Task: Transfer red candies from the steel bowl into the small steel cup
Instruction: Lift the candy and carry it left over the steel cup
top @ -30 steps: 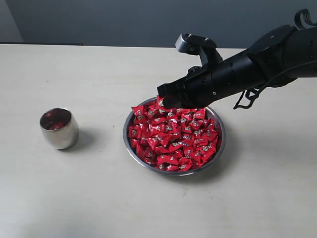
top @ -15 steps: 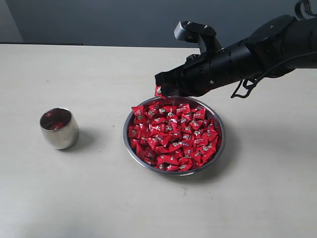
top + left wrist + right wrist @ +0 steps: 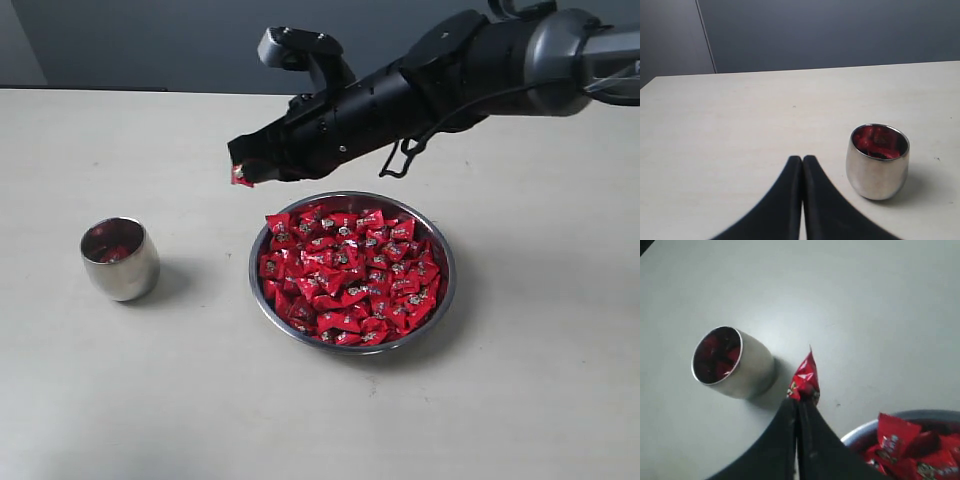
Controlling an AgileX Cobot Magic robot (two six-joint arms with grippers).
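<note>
Steel: one bowl (image 3: 350,199), one cup (image 3: 120,266); one candy (image 3: 240,179) pinched.

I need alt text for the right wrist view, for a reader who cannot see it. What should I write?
The shut right gripper pinches one red candy above the table. The steel cup, red candies inside, stands nearby, and part of the steel bowl with more of them shows at the edge.

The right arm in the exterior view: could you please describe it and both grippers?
The right arm is a matte black cylinder with small pale screws, silver-grey near its far joint. A black cable loops beneath it; a black bracket sits on top. The right gripper and left gripper have smooth black fingers tapering to narrow tips.
</note>
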